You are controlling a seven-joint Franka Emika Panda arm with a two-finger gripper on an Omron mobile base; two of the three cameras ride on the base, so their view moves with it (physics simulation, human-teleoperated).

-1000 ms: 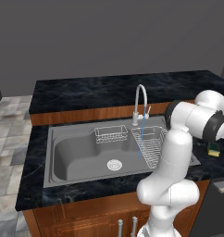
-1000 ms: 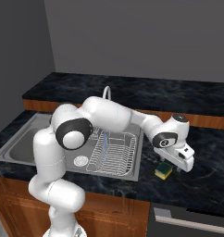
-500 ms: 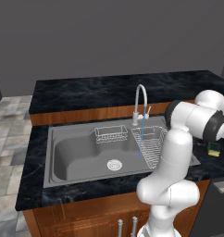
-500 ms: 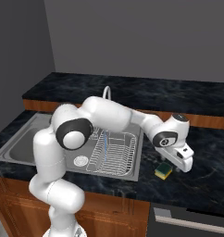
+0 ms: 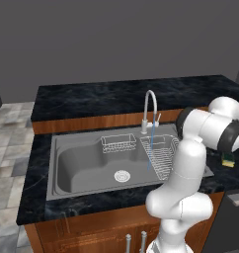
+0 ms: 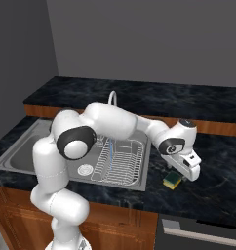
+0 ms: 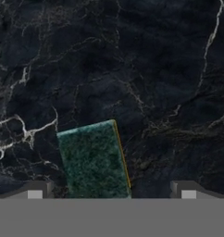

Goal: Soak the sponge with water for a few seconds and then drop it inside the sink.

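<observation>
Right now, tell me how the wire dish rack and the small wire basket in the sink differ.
The wire dish rack is the larger; the small wire basket is clearly smaller. The rack sits at the right end of the sink, the basket against the back wall near the middle. The water falls at the rack's left edge, beside the basket but clear of it. Both are pale wire grids.

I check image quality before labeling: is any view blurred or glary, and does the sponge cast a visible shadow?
Left base view: even flat light, no glare on the sink. Right base view: sharp, the sponge without clear shadow. Hand view: sponge sharp.
</observation>
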